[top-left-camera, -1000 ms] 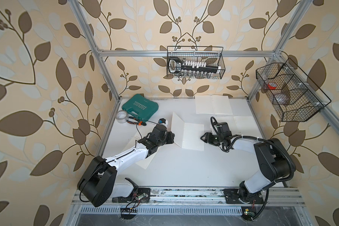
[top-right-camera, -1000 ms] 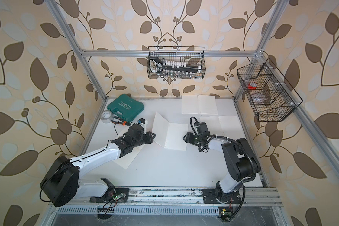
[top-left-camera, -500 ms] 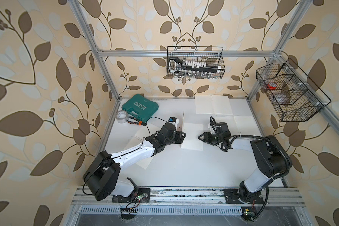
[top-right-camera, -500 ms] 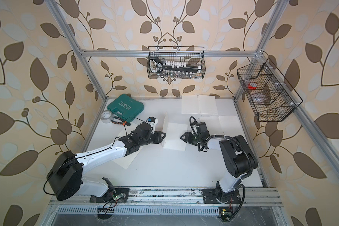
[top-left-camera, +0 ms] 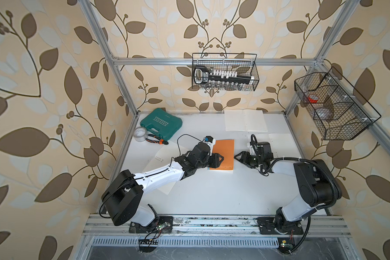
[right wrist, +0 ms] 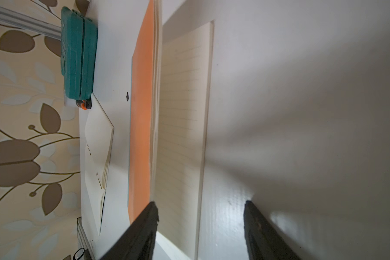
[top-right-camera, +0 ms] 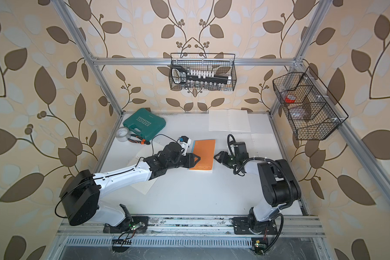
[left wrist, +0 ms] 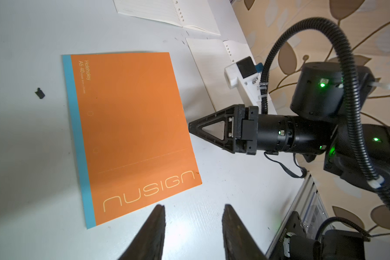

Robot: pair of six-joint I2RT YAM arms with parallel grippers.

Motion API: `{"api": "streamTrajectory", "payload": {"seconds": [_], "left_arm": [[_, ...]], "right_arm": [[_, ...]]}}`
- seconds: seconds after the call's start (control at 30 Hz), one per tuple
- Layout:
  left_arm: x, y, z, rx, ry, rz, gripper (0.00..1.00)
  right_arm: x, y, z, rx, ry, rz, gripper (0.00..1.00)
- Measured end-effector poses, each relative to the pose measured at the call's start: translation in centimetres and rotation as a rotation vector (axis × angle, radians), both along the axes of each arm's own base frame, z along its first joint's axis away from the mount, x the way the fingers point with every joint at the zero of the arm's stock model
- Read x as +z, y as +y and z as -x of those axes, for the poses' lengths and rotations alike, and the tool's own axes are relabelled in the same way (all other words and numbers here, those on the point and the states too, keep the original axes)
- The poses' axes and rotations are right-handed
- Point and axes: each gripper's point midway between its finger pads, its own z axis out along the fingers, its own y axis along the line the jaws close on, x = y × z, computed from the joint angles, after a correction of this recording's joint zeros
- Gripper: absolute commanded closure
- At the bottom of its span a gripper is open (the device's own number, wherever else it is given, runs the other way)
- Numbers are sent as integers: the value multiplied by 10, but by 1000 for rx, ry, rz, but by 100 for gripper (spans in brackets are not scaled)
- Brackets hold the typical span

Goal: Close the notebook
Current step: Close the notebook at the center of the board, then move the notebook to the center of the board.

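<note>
Lying not fully shut on the white table (top-left-camera: 212, 193), orange cover up, the notebook (top-left-camera: 223, 151) sat between the two grippers in both top views. Closing was judged not yet done, with the raised cover still to be pressed down.

Left gripper (left wrist: 193, 216): jaws partly apart, nothing between them, tips near the notebook's lettered end.
Right gripper (right wrist: 200, 206): jaws well apart, empty, one fingertip right at the fore-edge. Contact could not be told.

Risks noted:
- The right fingertip sat level with the page stack. A lift or sweep there could catch the cover and flip it open again.
- A low pull-back by the left arm could drag the light notebook or skew it.
- The page edges looked slightly fanned in the right wrist view, so the cover might spring further up once left alone.

Edges and room:
- The notebook's own lined lower page showed under the raised cover.
- Another open notebook (top-left-camera: 159, 157) lay under the left arm.
- The green case (top-left-camera: 160, 122), tape roll (top-left-camera: 140, 134) and pliers (top-left-camera: 155, 140) sat well apart at the far left corner.
- A third, open notebook (top-left-camera: 245, 120) lay at the back.
- Bare table toward the arm bases gave the clearest way out.
</note>
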Motion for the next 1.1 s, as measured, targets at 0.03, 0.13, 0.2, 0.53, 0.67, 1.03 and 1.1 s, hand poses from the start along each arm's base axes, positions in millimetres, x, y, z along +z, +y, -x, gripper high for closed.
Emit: {"api": "streamTrajectory", "payload": {"seconds": [0.03,0.13,0.2,0.53,0.67,1.03,1.1], "left_arm": [[4,1,0,3,-7,3,56],[16,6,2,13,-33,18,53],[21,11,3,27,-47,21,52],[-17,52,22,117,8,-82,50],[-24,64,26,148,14,-103,50],[-26,81,28,204,7,-115,50],[-27,83,28,210,8,-118,50]], "right_arm": [[0,-5,2,-17,3,-2,38],[0,-12,7,-34,17,-3,39],[0,-11,9,-32,25,-6,40],[-3,20,28,52,69,-6,51],[-8,36,34,89,88,1,60],[-17,45,3,31,107,20,84],[-18,47,-4,19,104,20,88]]}}
